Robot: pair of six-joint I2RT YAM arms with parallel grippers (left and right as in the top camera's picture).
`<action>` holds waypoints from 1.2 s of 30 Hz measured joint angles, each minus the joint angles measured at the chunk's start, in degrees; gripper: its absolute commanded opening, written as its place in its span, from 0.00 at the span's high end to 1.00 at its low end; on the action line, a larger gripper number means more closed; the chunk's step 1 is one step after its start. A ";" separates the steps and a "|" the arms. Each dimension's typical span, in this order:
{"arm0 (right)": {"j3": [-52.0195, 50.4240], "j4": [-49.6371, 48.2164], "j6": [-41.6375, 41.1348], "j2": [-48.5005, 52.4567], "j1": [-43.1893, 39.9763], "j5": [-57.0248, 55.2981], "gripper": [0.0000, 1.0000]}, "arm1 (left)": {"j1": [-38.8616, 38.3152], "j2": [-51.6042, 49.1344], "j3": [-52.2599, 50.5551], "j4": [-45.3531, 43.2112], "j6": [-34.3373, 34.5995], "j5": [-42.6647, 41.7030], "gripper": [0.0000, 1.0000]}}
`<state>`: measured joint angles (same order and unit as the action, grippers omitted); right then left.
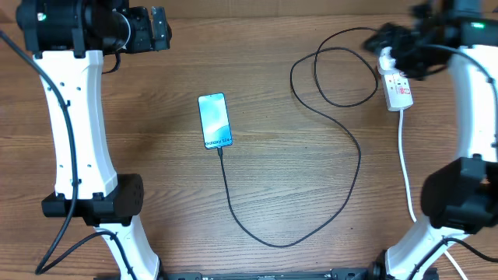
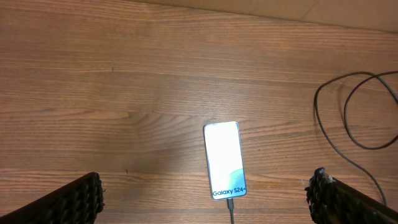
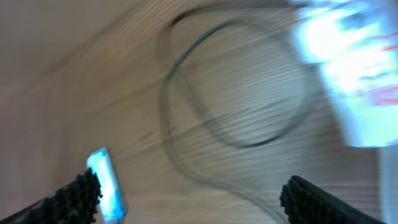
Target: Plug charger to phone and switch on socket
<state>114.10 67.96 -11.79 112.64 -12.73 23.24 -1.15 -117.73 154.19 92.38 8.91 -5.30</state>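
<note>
The left gripper (image 1: 161, 29) hangs at 10 o'clock over the table (image 1: 117, 117), jaws spread wide, nothing held. The phone (image 1: 215, 120) lies flat, screen lit and facing up, just off centre toward 9 o'clock; the charger (image 1: 360, 159) tip meets its 6 o'clock edge, and the cable sweeps round by 5 o'clock to coil at 1 o'clock. The socket (image 1: 398, 89) lies at 2 o'clock, its far end hidden under the right gripper (image 3: 189, 190), whose blurred wrist view shows jaws wide apart and empty; plug seating cannot be told.
</note>
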 measured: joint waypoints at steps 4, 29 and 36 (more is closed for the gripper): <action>0.00 -3.50 -2.75 0.02 -6.86 -3.30 0.00 | 0.00 -0.81 -0.15 0.04 0.02 0.00 0.00; 0.00 -11.04 -4.68 8.31 -10.38 -15.19 0.00 | 0.00 -1.44 -0.20 0.09 0.02 0.00 0.00; 0.00 -12.66 -4.68 15.08 -10.38 -16.17 0.00 | 0.00 -1.44 -0.20 0.17 0.02 0.00 0.00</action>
<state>114.10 55.31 -16.47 127.72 -23.11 7.07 -1.15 -119.17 153.99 92.55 8.93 -5.30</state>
